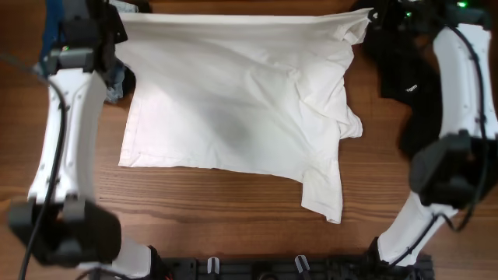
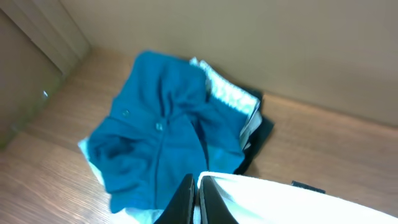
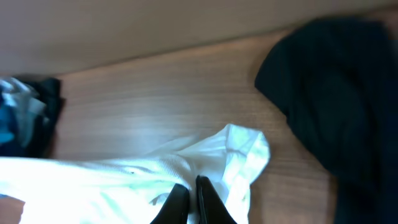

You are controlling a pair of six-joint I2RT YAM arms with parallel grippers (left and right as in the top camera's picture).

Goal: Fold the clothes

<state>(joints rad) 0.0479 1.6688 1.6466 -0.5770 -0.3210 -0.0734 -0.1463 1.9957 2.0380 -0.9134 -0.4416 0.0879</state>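
The white shirt (image 1: 233, 101) is held up by both end effectors over the wooden worktop (image 1: 233, 225), filling its middle and reaching to 12 o'clock, where its far edge runs in a nearly straight line between the two arms. The left end effector (image 2: 196, 200) is pinched narrow on the shirt's 11 o'clock corner, and the right end effector (image 3: 189, 200) is clamped on the bunched corner at 1 o'clock. One sleeve hangs toward 5 o'clock. A crumpled blue garment (image 2: 155, 130) sits at the shirt's 10 o'clock, and a black garment (image 3: 329, 99) lies at its 2 o'clock.
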